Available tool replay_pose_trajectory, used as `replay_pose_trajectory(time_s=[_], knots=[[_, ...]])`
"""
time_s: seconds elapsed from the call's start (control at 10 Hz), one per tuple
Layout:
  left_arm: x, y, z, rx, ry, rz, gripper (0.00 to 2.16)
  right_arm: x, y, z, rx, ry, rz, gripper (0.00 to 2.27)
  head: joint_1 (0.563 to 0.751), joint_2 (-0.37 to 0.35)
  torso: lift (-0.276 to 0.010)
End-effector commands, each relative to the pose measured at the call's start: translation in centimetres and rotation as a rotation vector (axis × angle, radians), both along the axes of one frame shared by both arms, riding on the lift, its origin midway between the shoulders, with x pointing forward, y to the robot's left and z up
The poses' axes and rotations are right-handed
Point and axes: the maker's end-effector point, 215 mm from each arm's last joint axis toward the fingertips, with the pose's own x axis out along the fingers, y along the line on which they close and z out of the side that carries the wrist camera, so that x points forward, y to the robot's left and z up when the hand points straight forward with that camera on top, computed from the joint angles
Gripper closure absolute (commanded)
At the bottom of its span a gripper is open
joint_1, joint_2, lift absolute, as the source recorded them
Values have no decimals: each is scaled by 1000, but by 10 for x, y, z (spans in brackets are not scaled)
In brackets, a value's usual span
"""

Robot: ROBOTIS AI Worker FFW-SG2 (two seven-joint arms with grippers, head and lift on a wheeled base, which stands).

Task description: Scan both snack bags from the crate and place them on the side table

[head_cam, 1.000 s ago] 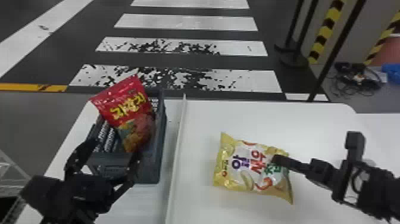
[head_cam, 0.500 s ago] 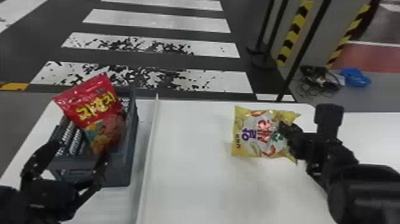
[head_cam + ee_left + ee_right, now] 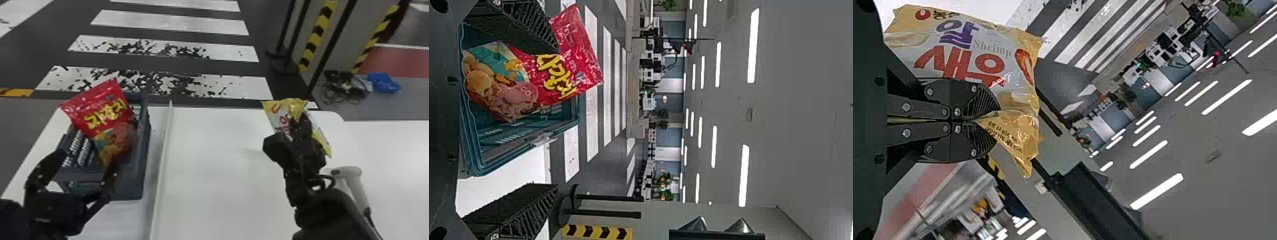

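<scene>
Head view: the white surface (image 3: 118, 220) carries the crate (image 3: 127, 188), where the red snack bag (image 3: 105, 111) leans, left to scan and place. The yellow shrimp snack bag (image 3: 958, 45) is out, pinched in the right gripper (image 3: 995, 122), not set down; whether it's scanned, I can't tell. The left gripper (image 3: 86, 162) gapes empty by the crate. What looks like a handheld scanner (image 3: 346, 172) sits beside the right arm.

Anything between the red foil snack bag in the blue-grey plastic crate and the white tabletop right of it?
Yes. Right of the red bag: the crate's right wall, then a long narrow white strip before the tabletop.
</scene>
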Motion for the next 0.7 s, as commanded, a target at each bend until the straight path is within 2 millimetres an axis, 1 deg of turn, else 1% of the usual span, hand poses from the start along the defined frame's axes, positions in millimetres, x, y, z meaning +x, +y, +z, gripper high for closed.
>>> replay_pose_trajectory(time_s=[0.0,0.1,0.2,0.3,0.4,0.5,0.6], knots=[[0,0,2,-1,-5,0,36,-15,37,-24,-210,13,85,2260,695,-74,-95],[0,0,2,-1,-5,0,36,-30,51,-45,-271,42,132,2260,695,-46,-95],[1,0,4,-1,-8,-2,36,-49,64,-67,-291,80,171,2260,695,-32,-95],[1,0,4,-3,-10,-1,36,-68,77,-85,-302,112,209,2256,695,-8,-95],[1,0,3,-3,-7,-2,36,-87,89,-99,-292,140,236,2101,695,12,-95],[1,0,3,-4,-7,-1,36,-104,101,-112,-283,169,265,1592,695,29,-95],[1,0,3,-9,-6,-1,36,-120,115,-119,-261,181,290,259,695,39,-95]])
